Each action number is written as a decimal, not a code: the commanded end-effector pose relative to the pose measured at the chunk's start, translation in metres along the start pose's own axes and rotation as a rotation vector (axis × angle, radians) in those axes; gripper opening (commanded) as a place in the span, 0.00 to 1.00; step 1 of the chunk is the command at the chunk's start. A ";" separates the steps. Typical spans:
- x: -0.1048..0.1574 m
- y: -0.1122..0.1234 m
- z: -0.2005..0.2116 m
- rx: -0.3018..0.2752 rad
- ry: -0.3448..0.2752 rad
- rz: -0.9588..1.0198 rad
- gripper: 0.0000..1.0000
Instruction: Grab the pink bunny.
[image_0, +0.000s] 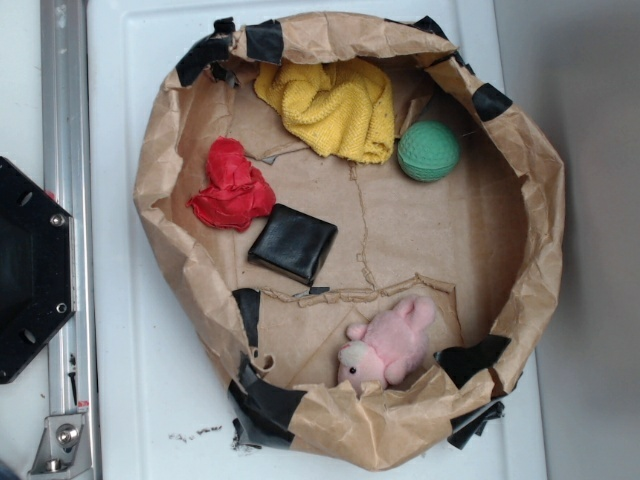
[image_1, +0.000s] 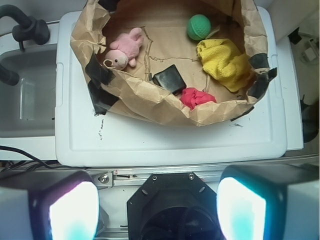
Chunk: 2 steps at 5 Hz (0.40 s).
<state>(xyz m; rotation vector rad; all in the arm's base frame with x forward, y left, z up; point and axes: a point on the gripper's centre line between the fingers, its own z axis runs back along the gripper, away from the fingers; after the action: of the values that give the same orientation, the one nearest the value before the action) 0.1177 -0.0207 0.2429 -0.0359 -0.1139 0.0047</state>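
The claw (image_1: 157, 210) hangs high above the work area, well apart from every object. In the wrist view its two fingers (image_1: 72, 207) sit far apart at the lower corners, so the jaws stand wide with nothing between them.

Layout in the exterior view, left to right: the paper bin (image_0: 165, 150) rests on the white lid (image_0: 130, 400). Inside lie the red cloth (image_0: 233, 187), the black pad (image_0: 293, 243), the yellow towel (image_0: 335, 105), the bunny (image_0: 388, 343) and the green ball (image_0: 428, 151).

The bunny lies on the bin floor just beside the near wall, head toward the wall, feet pointing toward the middle. It stands clear of the other objects.

Step in hand: approach.

1. Centre the claw over the bunny's body, not the ears.
2. Keep the jaws wide during descent.
3. Keep off the wall; its crumpled edge leans close to the head and likely catches a finger.
4. Close on the plush torso. Expect the fabric to compress.
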 end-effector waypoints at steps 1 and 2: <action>0.000 0.000 0.000 0.000 0.000 0.000 1.00; 0.044 -0.013 -0.026 -0.231 -0.085 0.144 1.00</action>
<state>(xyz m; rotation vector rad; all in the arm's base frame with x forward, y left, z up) 0.1631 -0.0363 0.2157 -0.2733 -0.1662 0.1294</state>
